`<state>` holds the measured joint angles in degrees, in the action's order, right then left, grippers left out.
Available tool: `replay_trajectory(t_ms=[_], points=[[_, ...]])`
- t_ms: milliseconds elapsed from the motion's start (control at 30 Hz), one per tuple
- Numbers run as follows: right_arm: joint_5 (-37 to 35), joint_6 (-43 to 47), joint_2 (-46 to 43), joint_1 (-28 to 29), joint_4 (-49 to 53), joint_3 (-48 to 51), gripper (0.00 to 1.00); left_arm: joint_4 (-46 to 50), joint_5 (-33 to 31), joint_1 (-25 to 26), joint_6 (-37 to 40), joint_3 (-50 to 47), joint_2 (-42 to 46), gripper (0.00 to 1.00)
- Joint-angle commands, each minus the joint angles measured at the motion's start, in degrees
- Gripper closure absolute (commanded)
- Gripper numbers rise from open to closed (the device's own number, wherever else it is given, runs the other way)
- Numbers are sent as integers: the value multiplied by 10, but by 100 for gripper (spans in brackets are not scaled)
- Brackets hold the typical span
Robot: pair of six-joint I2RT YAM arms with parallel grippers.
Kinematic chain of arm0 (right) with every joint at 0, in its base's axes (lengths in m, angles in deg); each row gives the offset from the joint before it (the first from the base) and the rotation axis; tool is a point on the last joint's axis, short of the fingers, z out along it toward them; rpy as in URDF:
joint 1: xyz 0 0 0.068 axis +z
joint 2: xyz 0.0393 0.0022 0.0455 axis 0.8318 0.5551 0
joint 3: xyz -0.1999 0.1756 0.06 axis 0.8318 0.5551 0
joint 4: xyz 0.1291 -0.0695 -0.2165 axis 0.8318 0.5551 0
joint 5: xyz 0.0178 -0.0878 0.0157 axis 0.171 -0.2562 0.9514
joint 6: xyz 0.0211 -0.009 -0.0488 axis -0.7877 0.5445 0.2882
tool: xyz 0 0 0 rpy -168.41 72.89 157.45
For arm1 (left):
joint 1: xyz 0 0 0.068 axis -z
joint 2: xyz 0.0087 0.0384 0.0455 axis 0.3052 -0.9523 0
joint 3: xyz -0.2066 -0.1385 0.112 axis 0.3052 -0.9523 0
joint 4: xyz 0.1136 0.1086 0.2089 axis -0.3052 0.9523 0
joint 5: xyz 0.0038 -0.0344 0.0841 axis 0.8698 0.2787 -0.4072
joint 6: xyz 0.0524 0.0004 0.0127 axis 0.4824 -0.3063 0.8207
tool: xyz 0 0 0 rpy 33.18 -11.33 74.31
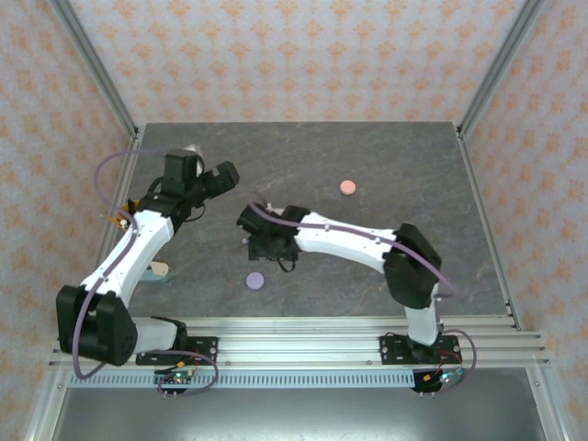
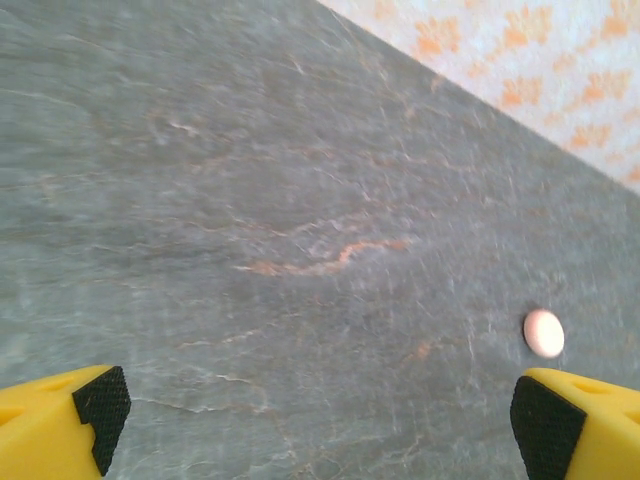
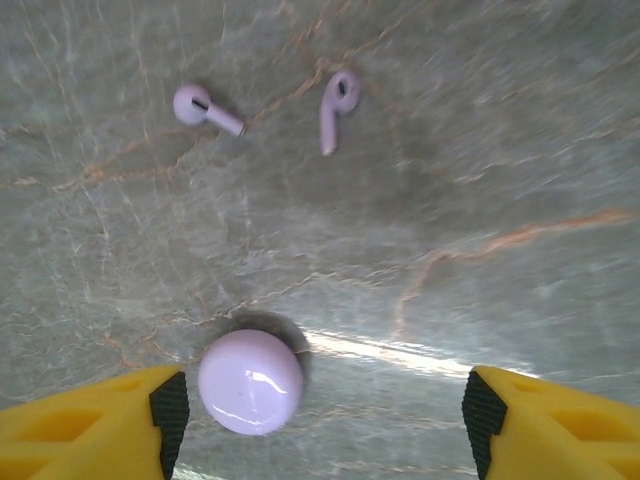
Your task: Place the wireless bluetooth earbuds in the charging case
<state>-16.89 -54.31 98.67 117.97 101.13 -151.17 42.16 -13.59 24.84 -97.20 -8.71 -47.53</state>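
- Grey veined surface (image 3: 520, 130) carries the lilac earbuds (image 3: 338, 108), loose, well ahead of the right fingers (image 3: 170, 415), which are apart and empty.
- Well below the right pads sits the lilac case (image 3: 250, 382), apparently lidded; closing now would neither shove it nor skid a bud.
- Pad and case do not touch.
- Far to the right of the left fingers (image 2: 100, 405), wide apart and empty, the pink case (image 2: 543, 332) is blurred.

Near case (image 1: 254, 280) sits on bench (image 1: 413, 156), twd the front, L of middle. Far case (image 1: 346, 187) is further back & to the R, well apart. Near case lies below & in front of raised right tool (image 3: 325, 405) fingers. One earbud (image 3: 205, 108) & other earbud (image 3: 338, 105) lie side by side on bench past it, not touching.
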Motion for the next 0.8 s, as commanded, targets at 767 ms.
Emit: replay_trajectory(t_ms=[767], points=[[-74,-57,188,84,151,-152,15,-35,-2,-84,-65,-83,76,0]])
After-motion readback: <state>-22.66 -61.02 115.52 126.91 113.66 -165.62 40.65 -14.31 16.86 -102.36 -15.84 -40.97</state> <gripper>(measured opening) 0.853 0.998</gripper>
